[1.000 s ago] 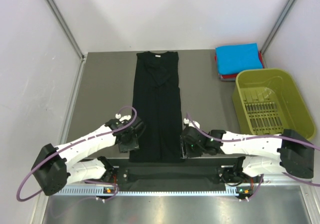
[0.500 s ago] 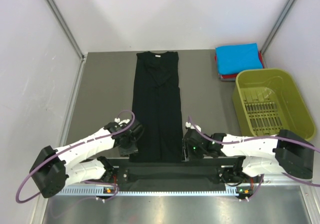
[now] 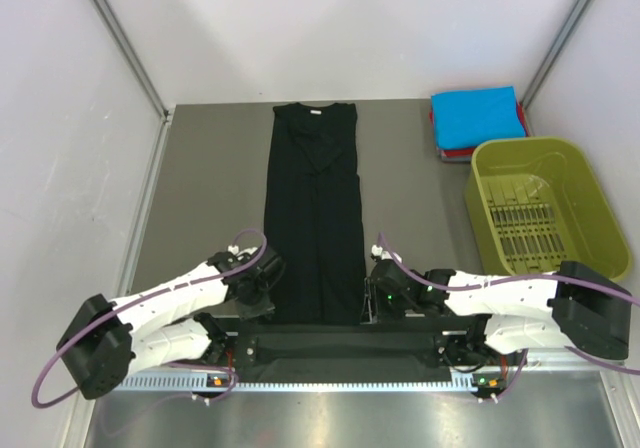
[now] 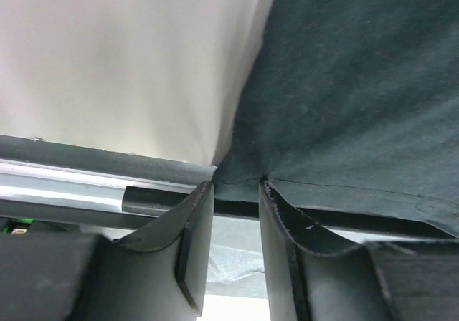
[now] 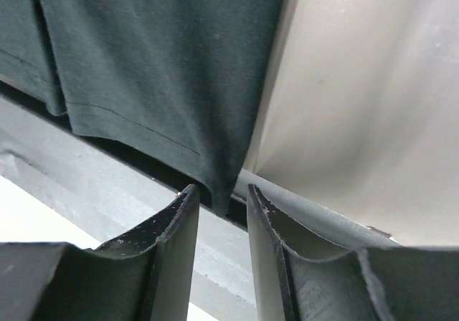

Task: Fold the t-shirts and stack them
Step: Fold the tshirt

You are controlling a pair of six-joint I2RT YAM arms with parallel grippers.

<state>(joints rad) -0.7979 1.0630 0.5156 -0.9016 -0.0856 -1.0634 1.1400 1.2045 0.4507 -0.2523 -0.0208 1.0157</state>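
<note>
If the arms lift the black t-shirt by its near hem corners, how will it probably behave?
The black t-shirt is thin cloth lying flat, so it will likely droop and sag between the corners. Its hem already hangs limp over the table edge, suggesting it is light and floppy.
</note>
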